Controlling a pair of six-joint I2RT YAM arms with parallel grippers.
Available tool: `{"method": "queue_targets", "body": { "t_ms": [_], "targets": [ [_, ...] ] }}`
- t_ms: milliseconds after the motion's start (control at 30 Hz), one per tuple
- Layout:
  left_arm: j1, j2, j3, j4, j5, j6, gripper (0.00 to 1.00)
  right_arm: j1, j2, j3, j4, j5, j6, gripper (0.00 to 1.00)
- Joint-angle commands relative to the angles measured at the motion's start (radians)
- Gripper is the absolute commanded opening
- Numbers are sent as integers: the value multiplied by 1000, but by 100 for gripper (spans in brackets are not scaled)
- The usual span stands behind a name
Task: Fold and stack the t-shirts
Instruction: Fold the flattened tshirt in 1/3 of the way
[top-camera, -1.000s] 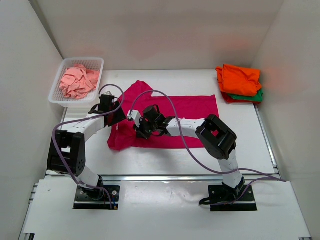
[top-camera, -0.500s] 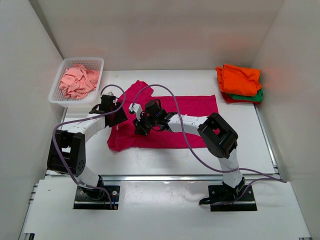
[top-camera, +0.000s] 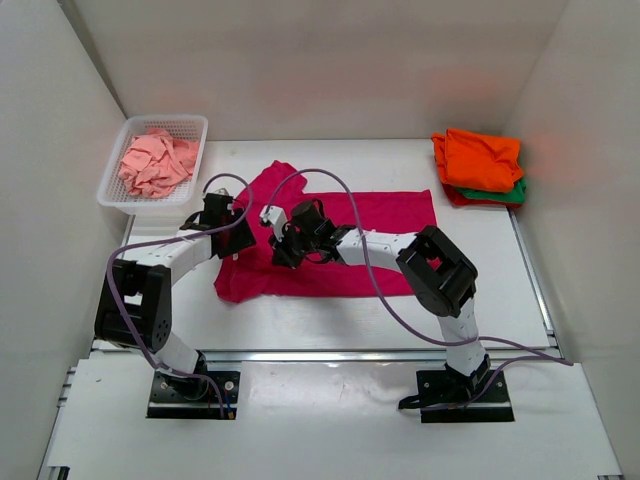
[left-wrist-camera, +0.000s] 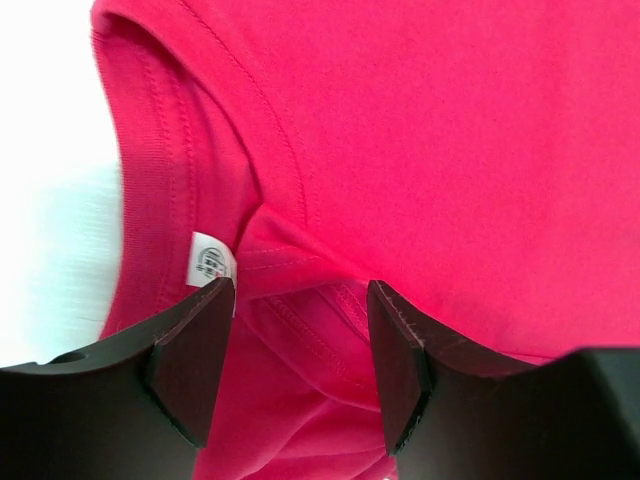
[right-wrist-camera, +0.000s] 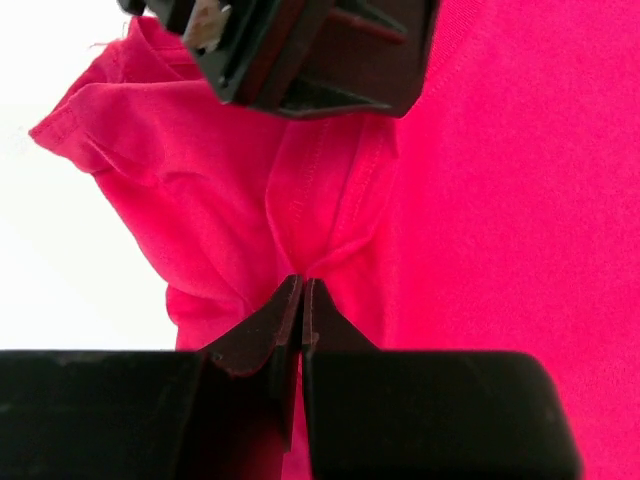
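**Two grippers at the collar end of a magenta t-shirt (top-camera: 390, 215), which lies spread across the middle of the worktop (top-camera: 330, 320).**
The right gripper (right-wrist-camera: 302, 296) is closed, pinching a puckered fold of the shirt. The left gripper (left-wrist-camera: 300, 350), just ahead of it, holds its jaws apart over the neckline. In the far left corner, a white mesh basket (top-camera: 112, 190) contains a crumpled salmon-pink t-shirt (top-camera: 155, 162). In the far right corner, a folded orange t-shirt (top-camera: 482, 158) tops a green t-shirt (top-camera: 508, 196) and a red t-shirt (top-camera: 453, 196).
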Motion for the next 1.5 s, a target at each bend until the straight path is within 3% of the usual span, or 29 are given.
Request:
{"method": "queue_targets", "body": {
  "t_ms": [0,733,1167,1300,1467],
  "targets": [
    [-18,-10,-3,18,10,-3,67,-23,-92,-26,105,30,44,0],
    [-33,-128,-35,-11,19,-44,72,-61,-98,-3,122,102,69,0],
    [-47,-36,-55,9,-1,-82,71,-57,-95,-18,133,91,72,0],
    [-49,-4,-49,44,-38,-81,68,-61,-104,-26,136,87,76,0],
    [-44,5,-46,70,-52,-96,54,-60,-102,-24,135,84,69,0]
  ]
}}
